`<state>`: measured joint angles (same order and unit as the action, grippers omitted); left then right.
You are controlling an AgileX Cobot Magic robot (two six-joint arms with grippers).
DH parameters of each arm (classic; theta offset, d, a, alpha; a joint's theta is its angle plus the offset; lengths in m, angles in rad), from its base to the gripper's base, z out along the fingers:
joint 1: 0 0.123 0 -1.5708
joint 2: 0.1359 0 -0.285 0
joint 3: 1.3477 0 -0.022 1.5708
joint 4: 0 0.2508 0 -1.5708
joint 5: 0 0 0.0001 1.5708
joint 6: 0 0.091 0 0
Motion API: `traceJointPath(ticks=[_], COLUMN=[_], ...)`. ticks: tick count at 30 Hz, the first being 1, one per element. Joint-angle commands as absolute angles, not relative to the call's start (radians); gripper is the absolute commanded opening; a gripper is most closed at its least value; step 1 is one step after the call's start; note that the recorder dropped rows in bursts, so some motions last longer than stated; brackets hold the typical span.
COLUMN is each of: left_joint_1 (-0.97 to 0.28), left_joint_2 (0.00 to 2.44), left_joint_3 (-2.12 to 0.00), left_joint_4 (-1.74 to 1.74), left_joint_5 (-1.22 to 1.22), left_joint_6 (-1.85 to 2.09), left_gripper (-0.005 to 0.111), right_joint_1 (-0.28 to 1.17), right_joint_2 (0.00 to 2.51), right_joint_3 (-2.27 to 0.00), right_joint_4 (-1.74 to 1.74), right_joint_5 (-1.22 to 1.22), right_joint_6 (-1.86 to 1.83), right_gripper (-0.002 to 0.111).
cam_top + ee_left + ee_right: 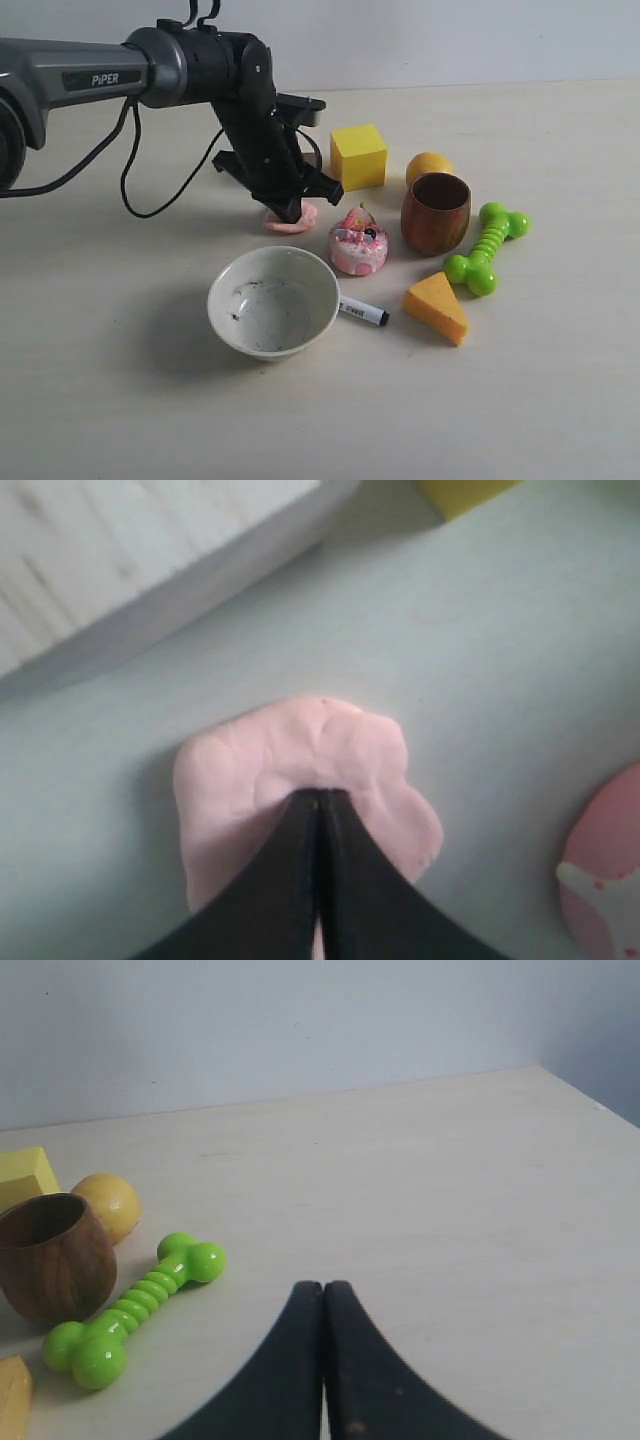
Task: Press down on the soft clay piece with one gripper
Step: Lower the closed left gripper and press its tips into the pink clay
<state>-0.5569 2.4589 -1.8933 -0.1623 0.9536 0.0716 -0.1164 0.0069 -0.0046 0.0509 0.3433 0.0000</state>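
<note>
- White bowl [272,303] nearest the exterior camera, upright, dark specks on its inner wall, nothing else inside.
- Black-capped white marker [362,312] lying flat just beside the bowl's right rim, partly tucked behind it.
- Orange cheese-shaped wedge [436,307] to the right of the marker, apart from it.
- Pink-and-white toy cake [358,245] just behind the bowl, close to the right of the clay, not touching it; an edge of it also in the left wrist view.
- Green bone toy [487,248] lying at a slant on the right, beside the wooden cup [436,212], upright.
- Soft clay piece [300,760] flat on the table behind the bowl's far rim and left of the cake, mostly hidden under the arm in the exterior view.
- Left gripper [320,798] with jaws shut tight together, holding nothing, tip down on the middle of the clay, a dent around the contact.
- Right gripper [323,1290] likewise closed and empty, above bare table near the bone toy and cup, out of the exterior view.
- Yellow cube [359,156] behind the clay and gripper; yellow ball [428,165] behind the cup, partly hidden by it.
- Pale beige table [120,400], matte, soft shadows under bowl and arm.
- Plain light grey wall [450,40] at the table's far edge.
</note>
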Motion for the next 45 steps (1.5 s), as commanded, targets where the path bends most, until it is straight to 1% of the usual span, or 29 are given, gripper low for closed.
traceJointPath(ticks=[1,29,45], left_joint_1=[-0.56,-0.56,-0.56], left_joint_2=[2.611,2.633,2.553], left_joint_3=[-1.841,-1.841,-1.841], left_joint_4=[-0.124,-0.122,-0.111], left_joint_5=[1.047,1.084,1.073], left_joint_6=[0.046,0.022,0.02], left_gripper=[0.0,0.0,0.0], right_joint_1=[-0.116,-0.116,-0.116], right_joint_2=[0.0,0.0,0.0], right_joint_3=[0.0,0.0,0.0], right_joint_4=[0.047,0.047,0.047], right_joint_5=[0.334,0.334,0.334], right_joint_6=[0.0,0.0,0.0], right_gripper=[0.0,0.0,0.0])
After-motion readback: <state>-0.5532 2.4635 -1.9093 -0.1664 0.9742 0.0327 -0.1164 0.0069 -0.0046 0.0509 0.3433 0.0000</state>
